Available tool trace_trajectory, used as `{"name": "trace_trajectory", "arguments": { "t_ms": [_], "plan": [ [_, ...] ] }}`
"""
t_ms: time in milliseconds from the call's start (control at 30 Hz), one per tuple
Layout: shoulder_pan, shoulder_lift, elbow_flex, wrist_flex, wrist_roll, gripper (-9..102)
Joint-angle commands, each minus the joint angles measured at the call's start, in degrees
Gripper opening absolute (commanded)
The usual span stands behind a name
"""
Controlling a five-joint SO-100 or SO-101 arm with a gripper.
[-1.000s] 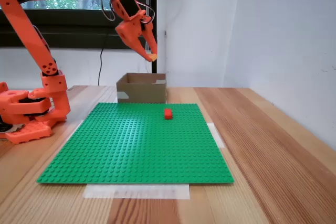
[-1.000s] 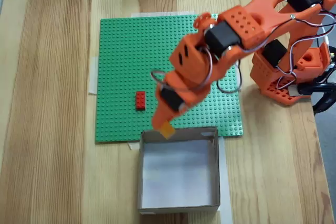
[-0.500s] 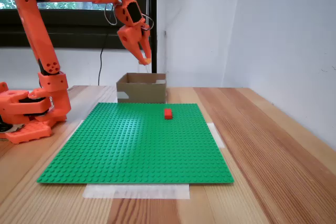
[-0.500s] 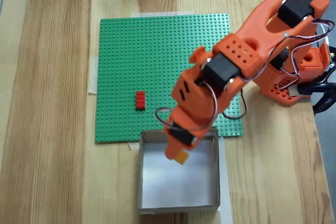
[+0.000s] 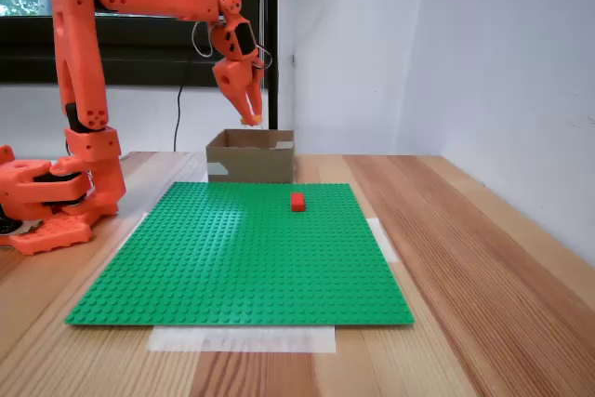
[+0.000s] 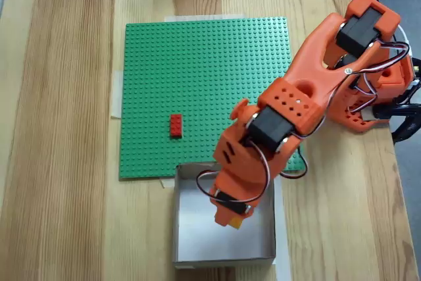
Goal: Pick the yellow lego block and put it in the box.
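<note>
In the fixed view from above, going left to right, the desk (image 6: pixel 59 129) runs bare at the far left. Next comes the green baseplate (image 6: pixel 171 70), taped down, with the small red brick (image 6: pixel 175 125) sitting on it, well to the left of the tool and beyond the box wall. The tool (image 6: pixel 231 219) hangs over the inside of the box (image 6: pixel 191 245), roughly over its middle and a little toward the right wall. Its jaws are clamped on the yellow lego block (image 6: pixel 233 220), of which a small yellow corner peeks out below the tip. Further right the arm (image 6: pixel 309 97) rises back to its base at the desk's right edge.

In the fixed view from the front, the base stands at the left and the arm reaches across. The tool (image 5: pixel 249 119) points down, just above the box (image 5: pixel 251 157), clear of its rim. The block is too small to make out between the jaws here.

By the look of it, the block is light, rigid plastic with smooth, somewhat slippery sides. It will not crush, but it could twist or slip in a loose pinch. The firmest hold is across its two long flat sides near the middle. The carry seems all but done. What remains is to part the jaws, and the block should fall straight into the box, perhaps with a small bounce off the cardboard floor.
</note>
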Motion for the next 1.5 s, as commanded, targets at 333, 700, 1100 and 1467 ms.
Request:
{"name": "trace_trajectory", "arguments": {
  "t_ms": [333,700,1100,1467],
  "plan": [
    [0.09,-3.78,-5.62,-5.27,3.52,-1],
    [1.49,-8.53,-7.82,-7.03,4.39,-1],
    [4.39,-8.88,-5.71,-7.21,1.41,-1],
    [5.36,-8.09,-2.72,-6.24,-0.62,-1]
  ]
}}
